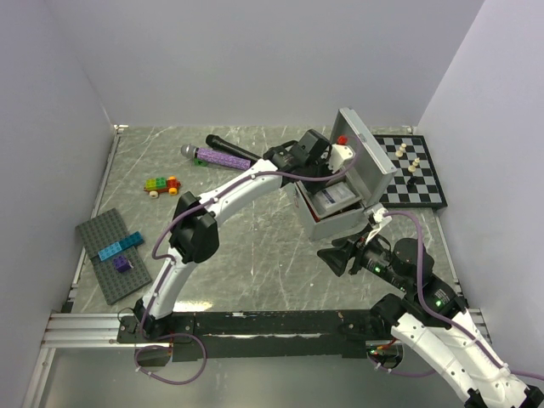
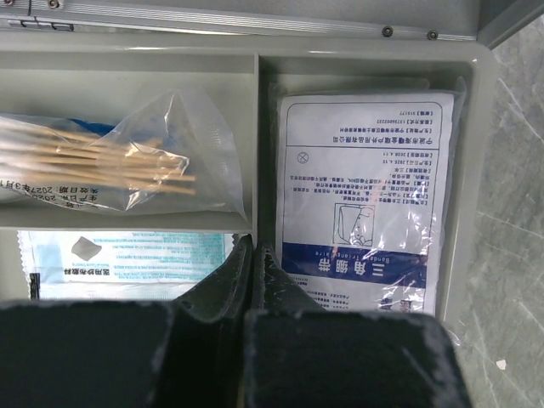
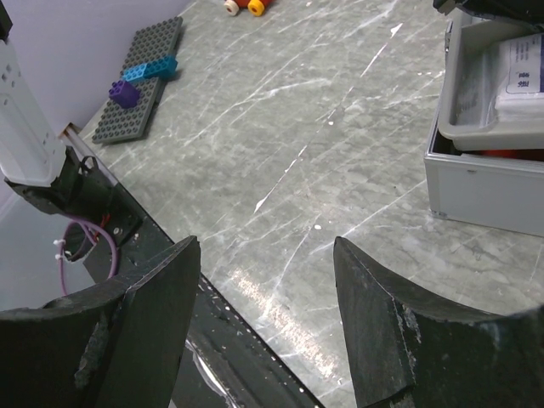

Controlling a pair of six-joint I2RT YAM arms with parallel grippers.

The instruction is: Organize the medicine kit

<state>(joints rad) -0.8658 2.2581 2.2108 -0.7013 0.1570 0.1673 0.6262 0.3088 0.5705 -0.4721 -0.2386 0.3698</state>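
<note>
1. Medicine kit (image 1: 340,223) is found at the far right of the table (image 3: 280,127), with its lid (image 1: 370,157) raised and leaning back and the grey tray (image 2: 365,51) askew and partly lifted out of the case.
2. Three packets are seen in the tray: a bag of wooden swabs (image 2: 127,166) in one compartment, a flat blue-printed packet (image 2: 119,263) in the compartment beside it, and a bandage packet (image 2: 361,195) filling the long compartment alongside.
3. The left pincer (image 2: 252,255) is clenched on the tray's thin divider. Its tips are held at the divider where the compartments meet.
4. The right pincer (image 3: 265,246) is released and empty, held over bare table near the case and apart from it.
5. The case is braced by nothing, so it could be slid, or the tray tipped, if the clenched tips are pressed down or sideways on the divider.
6. The loose plastic of the swab bag could be snagged by the tips and dragged over the divider into the wrong compartment.
7. The raised lid is close to the left wrist; if knocked, it could be brought down onto the arm.
</note>
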